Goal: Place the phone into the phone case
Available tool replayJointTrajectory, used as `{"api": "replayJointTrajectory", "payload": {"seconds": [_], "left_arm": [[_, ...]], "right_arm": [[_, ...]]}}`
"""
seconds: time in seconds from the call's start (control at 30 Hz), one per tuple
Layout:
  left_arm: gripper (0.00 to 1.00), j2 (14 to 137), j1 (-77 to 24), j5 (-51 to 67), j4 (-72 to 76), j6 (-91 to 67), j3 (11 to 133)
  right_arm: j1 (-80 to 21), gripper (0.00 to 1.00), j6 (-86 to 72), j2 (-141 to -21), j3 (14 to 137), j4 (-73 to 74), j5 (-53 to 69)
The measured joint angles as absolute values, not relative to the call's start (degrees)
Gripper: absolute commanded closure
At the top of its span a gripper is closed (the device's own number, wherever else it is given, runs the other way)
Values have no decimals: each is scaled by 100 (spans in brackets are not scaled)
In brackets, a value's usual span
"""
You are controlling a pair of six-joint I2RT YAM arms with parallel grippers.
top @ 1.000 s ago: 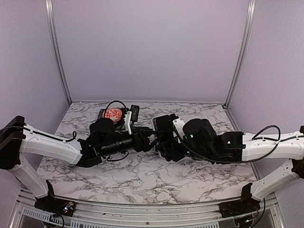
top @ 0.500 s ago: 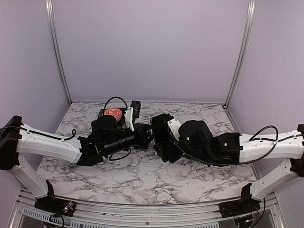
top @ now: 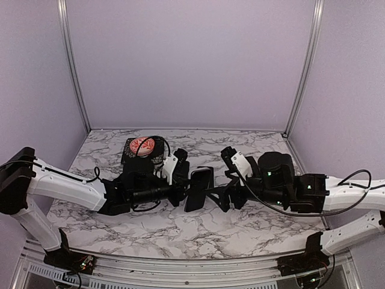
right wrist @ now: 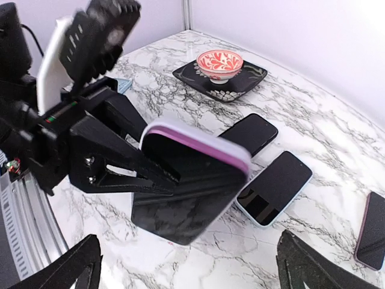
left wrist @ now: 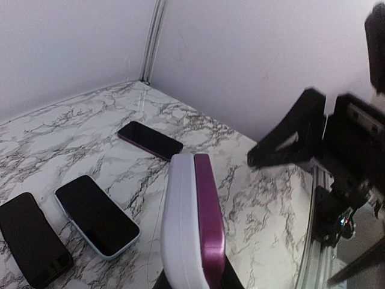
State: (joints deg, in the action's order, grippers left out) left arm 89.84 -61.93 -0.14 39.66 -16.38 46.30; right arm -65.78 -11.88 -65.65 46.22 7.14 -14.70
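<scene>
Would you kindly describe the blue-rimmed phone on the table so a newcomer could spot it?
On the white marble table, three phones lie flat in a row. The middle one, between a plain black phone and a dark phone with a purplish edge, is it: the only phone with a pale blue rim.

The held phone (left wrist: 192,223) is cut by the left wrist view's bottom edge, the left gripper (top: 185,191) jaws outside it.

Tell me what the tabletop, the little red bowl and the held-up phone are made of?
Tabletop: marble look, white with grey veins; possibly printed laminate. Bowl: likely glazed ceramic, glossy red-and-white pattern. Held phone: glassy black face that reflects light; its white shell looks like matte plastic.
</scene>
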Motion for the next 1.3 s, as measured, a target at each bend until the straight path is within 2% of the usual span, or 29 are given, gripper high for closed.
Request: {"api": "replayJointTrajectory", "payload": {"seconds": [0.17,0.3,0.57,0.8,0.93,1.0,1.13,1.2,1.23,1.3], "left_arm": [[100,9400,-6182,548,3806,-816,4329],[100,9568,-6180,1033,4362,-355,3887],[100,9747,-5870,1979,5824,93,3194],[100,9907,-5596,2493,6213,95,3109],[100,9944,-5546,2600,6289,99,3100],[100,9946,-5537,2633,6294,119,3098],[100,9957,-5537,2679,6309,161,3098],[100,9974,-5540,2722,6337,193,3098],[100,9974,-5537,2738,6342,200,3098],[98,9985,-5524,2814,6346,198,3098]], "right_arm": [[-5968,1,-325,-5627,3795,292,-187],[-5658,3,309,-5548,3616,-80,613],[-5325,30,1522,-7319,4934,64,1907],[-5253,38,2163,-8558,6012,851,2952],[-5251,46,2344,-8860,6160,1208,3330],[-5251,52,2405,-8960,6167,1345,3413],[-5249,71,2425,-9122,6169,1415,3492],[-5247,85,2410,-9212,6217,1413,3527],[-5247,97,2427,-9262,6257,1404,3553],[-5234,100,2532,-9312,6309,1441,3649]]}}
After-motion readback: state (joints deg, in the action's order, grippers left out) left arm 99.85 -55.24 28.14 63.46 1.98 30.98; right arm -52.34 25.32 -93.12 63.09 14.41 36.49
